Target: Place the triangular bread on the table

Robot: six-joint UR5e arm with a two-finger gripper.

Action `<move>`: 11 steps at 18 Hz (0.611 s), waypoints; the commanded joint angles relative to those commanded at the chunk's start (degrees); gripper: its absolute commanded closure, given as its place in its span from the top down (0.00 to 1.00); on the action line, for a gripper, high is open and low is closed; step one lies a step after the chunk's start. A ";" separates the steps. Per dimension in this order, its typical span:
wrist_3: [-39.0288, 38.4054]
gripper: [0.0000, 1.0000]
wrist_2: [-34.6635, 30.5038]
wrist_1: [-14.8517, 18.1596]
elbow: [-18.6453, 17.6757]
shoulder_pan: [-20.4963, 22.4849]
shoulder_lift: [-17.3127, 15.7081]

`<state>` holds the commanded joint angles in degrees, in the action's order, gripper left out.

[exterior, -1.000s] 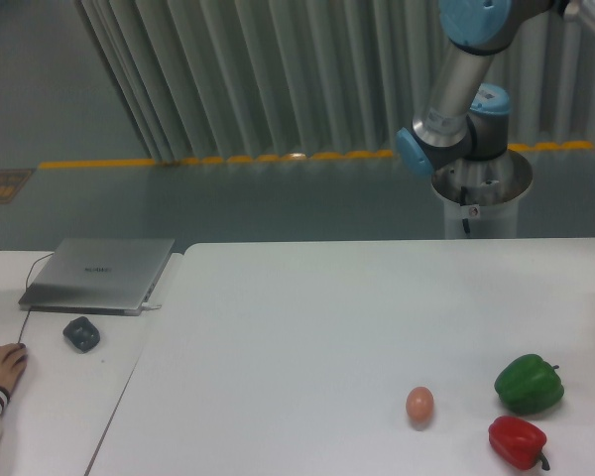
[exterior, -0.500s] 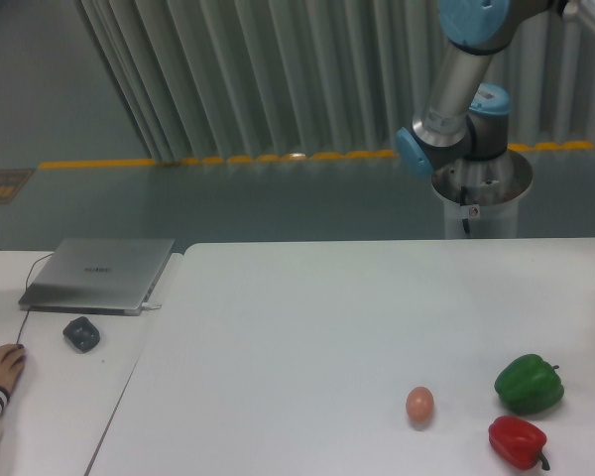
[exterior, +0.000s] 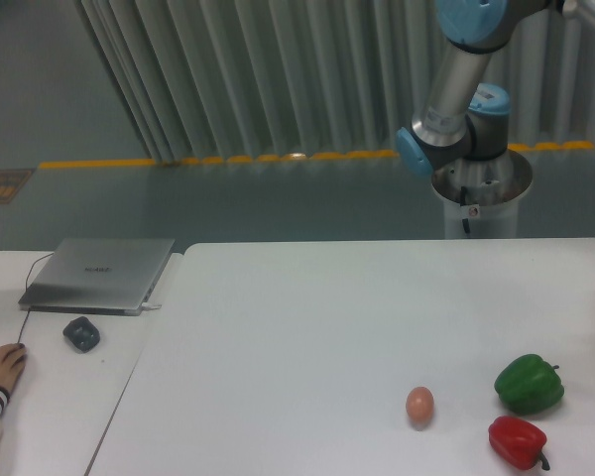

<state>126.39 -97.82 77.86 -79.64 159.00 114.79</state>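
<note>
White worktop (exterior: pixel 307 327) carries an egg (exterior: pixel 419 405) and two peppers; neither bread nor fingers appear, so their state, and which way bread lies from them, cannot be told.

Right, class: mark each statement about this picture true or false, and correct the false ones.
1. The egg lies left of the green pepper. True.
2. The red pepper sits on top of the laptop. False: it lies on the table, just below the green pepper; the laptop is on the desk to the left.
3. The bread already lies on the table. False: no bread is in view.
4. A mouse lies in front of the laptop. True.
5. The arm's jaws grip the egg. False: the jaws are out of frame; the egg lies free.
</note>
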 joint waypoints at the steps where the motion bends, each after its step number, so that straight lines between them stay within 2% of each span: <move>1: -0.09 0.02 0.09 1.14 0.62 -0.09 -0.09; 5: -2.01 0.02 4.73 3.60 2.72 -0.88 -0.97; 7: -6.13 0.02 7.72 5.80 3.87 -1.75 -0.97; 11: -15.54 0.02 13.53 5.90 4.40 -4.21 -1.76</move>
<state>110.85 -84.30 83.76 -75.24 154.78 113.03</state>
